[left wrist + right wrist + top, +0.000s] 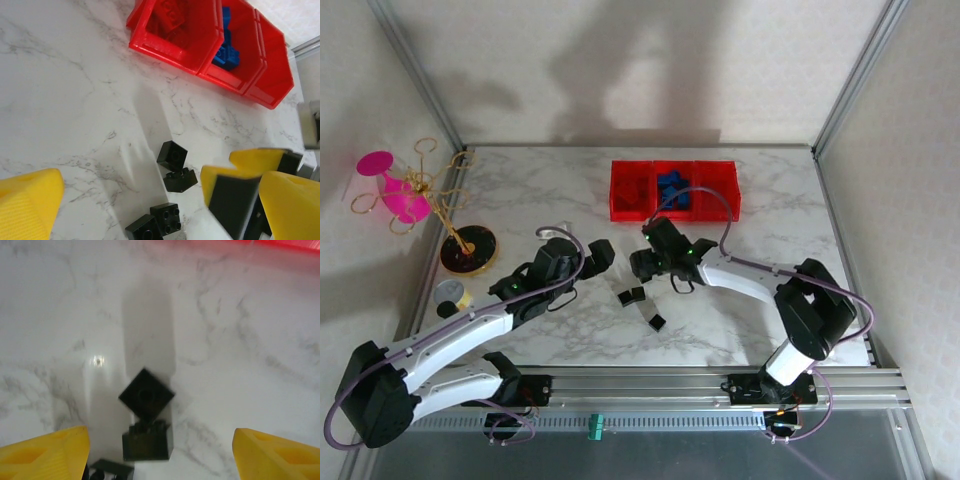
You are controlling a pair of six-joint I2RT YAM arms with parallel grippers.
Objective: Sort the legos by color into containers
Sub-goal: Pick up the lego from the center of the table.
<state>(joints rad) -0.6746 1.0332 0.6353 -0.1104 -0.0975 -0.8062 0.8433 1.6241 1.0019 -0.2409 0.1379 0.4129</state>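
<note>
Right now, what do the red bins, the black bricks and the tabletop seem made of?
Red bins: probably plastic, glossy, slightly see-through walls catching highlights. Black bricks: moulded plastic, smooth, with studs. Tabletop: white with grey veins like marble, faintly shiny; real stone or printed laminate, I cannot tell.

Marble table (570, 190) bearing, at its left edge, a gold wire stand (428, 187) hung with pink glasses (405, 205) on a black disc base (468, 252), a small grey disc (448, 292) near it, and an aluminium rail (650, 380) along the near edge.
</note>
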